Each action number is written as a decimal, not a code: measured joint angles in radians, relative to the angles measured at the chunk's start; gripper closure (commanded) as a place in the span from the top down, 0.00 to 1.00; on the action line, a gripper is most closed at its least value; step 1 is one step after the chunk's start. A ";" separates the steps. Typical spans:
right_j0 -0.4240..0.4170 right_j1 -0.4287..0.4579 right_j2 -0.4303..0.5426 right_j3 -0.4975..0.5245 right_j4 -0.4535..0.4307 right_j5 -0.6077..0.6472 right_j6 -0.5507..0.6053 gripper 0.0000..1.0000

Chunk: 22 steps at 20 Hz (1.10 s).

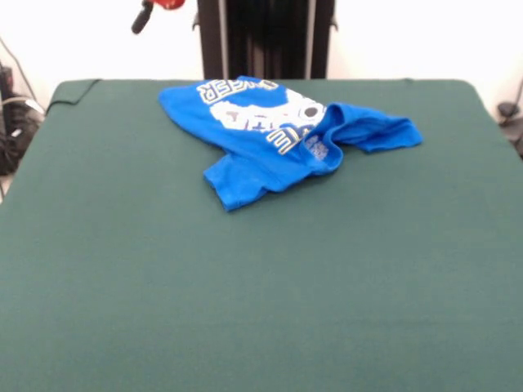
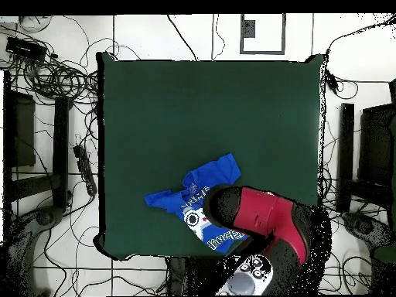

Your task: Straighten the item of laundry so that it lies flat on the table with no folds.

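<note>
The item of laundry, a bright blue T-shirt with white print and lettering, lies crumpled near the far edge of the dark green table. One sleeve sticks out toward the front. A bunched fold lies at its right. In the overhead view the shirt sits near the table's bottom edge, partly hidden under the red and black arm. Only a red and black piece of the arm's end shows at the top of the front view, clear of the shirt. The gripper's state is not visible.
The black pedestal stands behind the far table edge. Cables lie tangled on the white floor around the table. Dark stands flank its sides. A wide stretch of green cloth lies in front of the shirt.
</note>
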<state>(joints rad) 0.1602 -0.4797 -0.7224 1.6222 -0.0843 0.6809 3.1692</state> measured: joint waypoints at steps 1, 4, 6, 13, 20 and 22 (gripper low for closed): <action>0.003 -0.007 0.001 -0.002 0.000 0.012 0.000 1.00; 0.024 -0.026 0.006 -0.017 0.000 0.059 0.000 1.00; 0.042 -0.023 0.008 -0.028 0.003 0.074 0.000 1.00; 0.122 0.037 0.012 -0.076 0.047 0.079 0.000 1.00; 0.181 0.130 0.011 -0.123 0.109 0.078 0.000 1.00; 0.195 0.166 0.011 -0.137 0.128 0.079 0.000 1.00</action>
<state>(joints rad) 0.3552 -0.3140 -0.7114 1.4854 0.0435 0.7596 3.1692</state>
